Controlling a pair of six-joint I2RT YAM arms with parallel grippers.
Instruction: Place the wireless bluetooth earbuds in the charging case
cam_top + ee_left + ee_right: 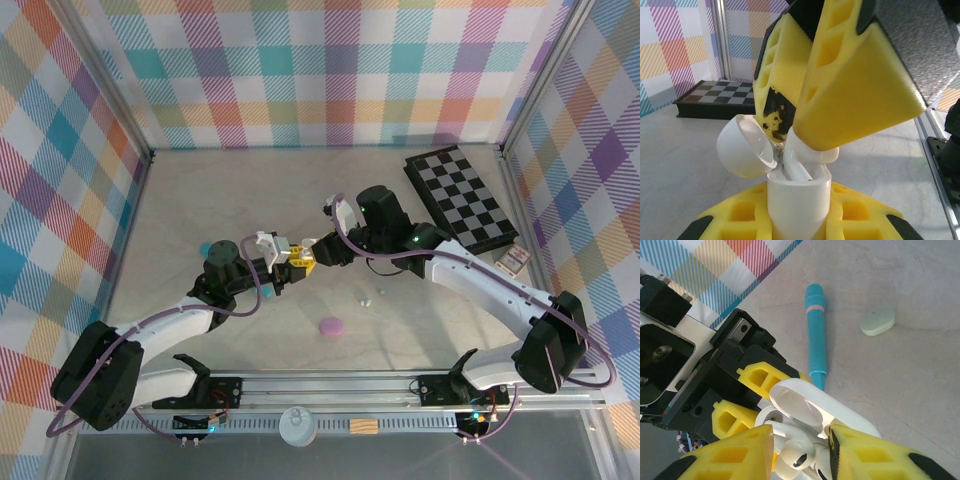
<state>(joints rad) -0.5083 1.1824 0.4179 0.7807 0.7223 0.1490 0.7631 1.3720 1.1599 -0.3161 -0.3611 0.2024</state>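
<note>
My left gripper (287, 260) (798, 222) is shut on the white charging case (797, 197) and holds it upright above the table. The case's lid (742, 145) (799, 402) is flipped open. My right gripper (308, 258) (801, 440) reaches down onto the case mouth, part open around a white earbud (802, 159) (797, 456). That earbud's stem leans into the case opening and its head sits at the rim. A second white bud shows partly beside it in the right wrist view. Two tiny earbuds (363, 299) lie loose on the table to the right.
A purple case (331, 326) lies near the front of the table. A teal cylinder (815, 335) and a pale mint case (878, 321) lie on the table behind my left gripper. A chessboard (465, 197) sits at the back right, with a small box (512, 259) near it.
</note>
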